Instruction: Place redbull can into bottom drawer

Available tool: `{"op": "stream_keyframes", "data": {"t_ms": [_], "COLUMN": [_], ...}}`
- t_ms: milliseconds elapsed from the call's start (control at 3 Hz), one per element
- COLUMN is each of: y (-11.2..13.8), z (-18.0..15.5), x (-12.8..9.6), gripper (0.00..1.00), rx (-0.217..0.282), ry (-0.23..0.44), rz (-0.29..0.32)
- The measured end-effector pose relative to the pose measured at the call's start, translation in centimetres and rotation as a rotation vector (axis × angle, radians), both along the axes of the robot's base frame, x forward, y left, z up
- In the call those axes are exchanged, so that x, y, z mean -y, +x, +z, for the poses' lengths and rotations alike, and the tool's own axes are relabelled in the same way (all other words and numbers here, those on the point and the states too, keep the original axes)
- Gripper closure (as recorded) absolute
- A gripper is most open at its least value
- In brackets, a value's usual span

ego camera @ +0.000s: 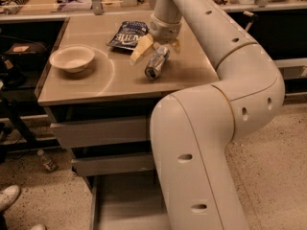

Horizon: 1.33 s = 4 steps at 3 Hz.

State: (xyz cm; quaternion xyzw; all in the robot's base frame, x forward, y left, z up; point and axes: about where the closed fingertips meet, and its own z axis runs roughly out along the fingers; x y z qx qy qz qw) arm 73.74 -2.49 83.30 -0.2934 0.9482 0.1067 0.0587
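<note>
The redbull can (157, 63) lies on its side on the counter top (96, 83), its shiny round end towards me. My gripper (159, 47) reaches down from the arm onto the can's far end. Its yellowish fingers (141, 49) stand spread, one on each side of the can. The bottom drawer (125, 200) is pulled out below the two upper drawers. Its flat grey floor shows, and my arm hides its right part.
A white bowl (72, 59) sits at the counter's left. A dark blue chip bag (126, 34) lies just behind the gripper. Two shut grey drawer fronts (100, 131) are above the open drawer. A shoe (7, 198) and a small bottle (46, 161) are on the floor at left.
</note>
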Motion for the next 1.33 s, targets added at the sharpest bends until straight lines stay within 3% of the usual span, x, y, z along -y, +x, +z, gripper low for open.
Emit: {"op": "stream_keyframes", "data": {"t_ms": [333, 1333], "y": [-0.07, -0.06], "z": [-0.74, -0.75], "x": [0.35, 0.35], "gripper": [0.0, 0.65], "rx": [-0.015, -0.015], "ry": [0.004, 0.004], "rz": [-0.001, -0.001]}}
